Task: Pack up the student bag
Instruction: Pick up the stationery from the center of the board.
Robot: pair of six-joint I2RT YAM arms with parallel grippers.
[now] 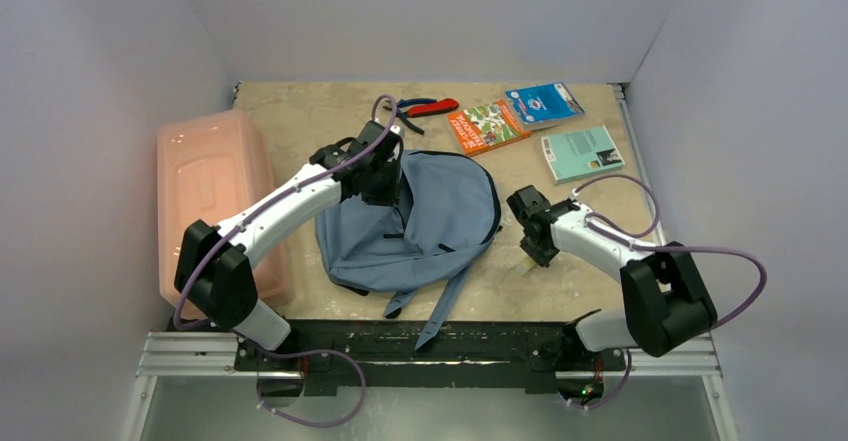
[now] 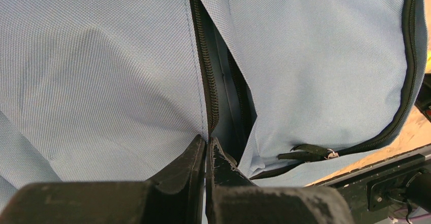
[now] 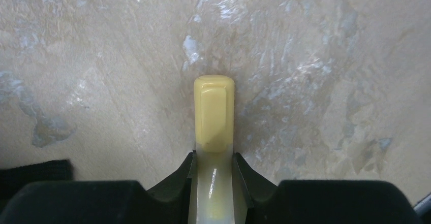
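Observation:
The student bag [image 1: 440,221], grey-blue with dark zip trim, lies flat in the middle of the table, its straps trailing toward the front edge. It fills the left wrist view [image 2: 101,71], where its main zip gapes open. My left gripper [image 1: 385,186] sits on the bag's upper left part. Its jaws [image 2: 207,141] are shut on the fabric edge beside the open zip. My right gripper [image 1: 535,256] is to the right of the bag, low over bare table. It is shut on a pale highlighter with a yellow cap [image 3: 214,107], which points forward out of the jaws [image 3: 214,155].
A translucent pink plastic box [image 1: 215,196] stands along the left. At the back lie red-handled pliers [image 1: 430,108], an orange booklet [image 1: 487,126], a blue packet [image 1: 543,104] and a teal book [image 1: 582,153]. A black rail [image 1: 430,341] runs along the front edge.

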